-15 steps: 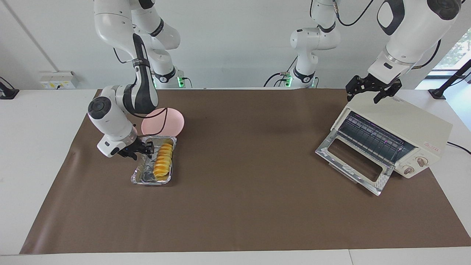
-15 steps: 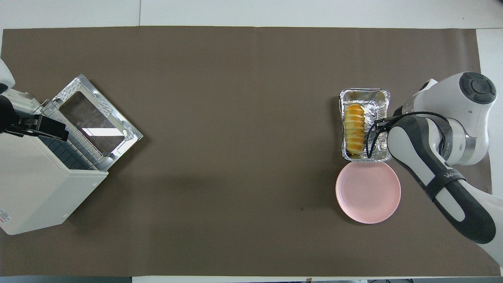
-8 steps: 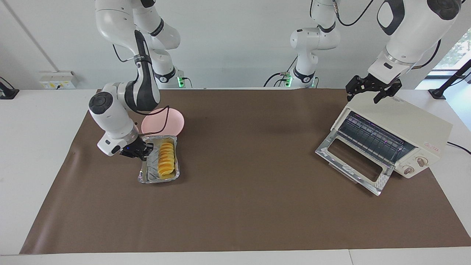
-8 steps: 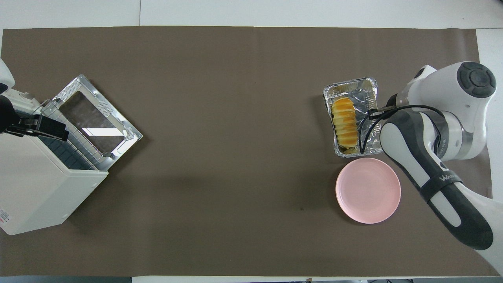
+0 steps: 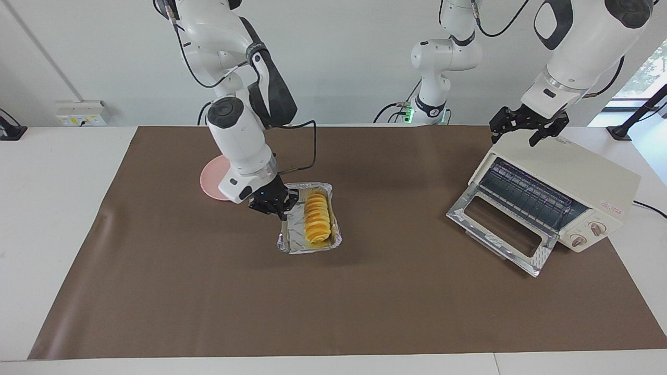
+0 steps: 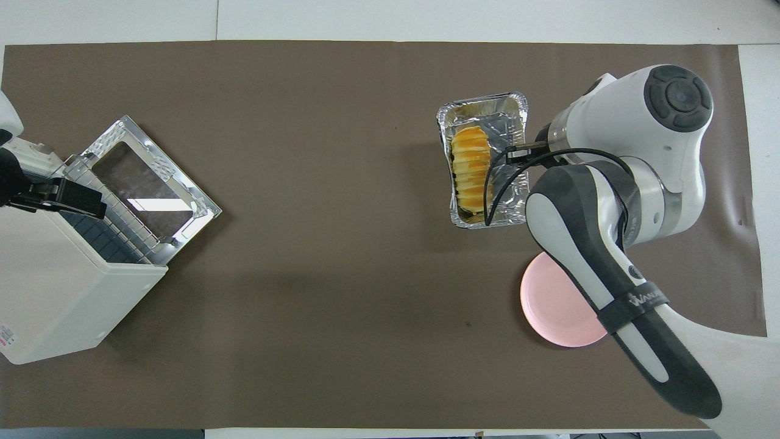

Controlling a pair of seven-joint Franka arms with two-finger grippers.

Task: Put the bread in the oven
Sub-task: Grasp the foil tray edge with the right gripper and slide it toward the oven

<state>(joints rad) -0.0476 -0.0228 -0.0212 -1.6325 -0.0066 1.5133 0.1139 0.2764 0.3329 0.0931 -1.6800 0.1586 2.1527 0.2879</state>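
Observation:
The bread point(image 5: 317, 217) point(image 6: 470, 172), a ridged golden-yellow loaf, lies in a crinkled silver foil tray point(image 5: 292, 240) point(image 6: 509, 204). My right gripper point(image 5: 281, 207) point(image 6: 521, 151) is shut on the tray's long rim and holds it well above the brown mat, between the pink plate and the table's middle. The cream-white oven point(image 5: 573, 177) point(image 6: 55, 292) stands at the left arm's end of the table. Its glass door point(image 5: 495, 229) point(image 6: 152, 189) is dropped open and the wire rack shows. My left gripper point(image 5: 526, 127) point(image 6: 61, 198) stays open over the oven's top edge.
A round pink plate point(image 5: 211, 179) point(image 6: 554, 311) lies on the mat point(image 5: 365, 302) at the right arm's end, partly covered by the right arm. Bare mat stretches between the tray and the oven door.
My right gripper has carried the foil tray with the bread away from the pink plate toward the table's middle and the oven. The left arm has not moved.

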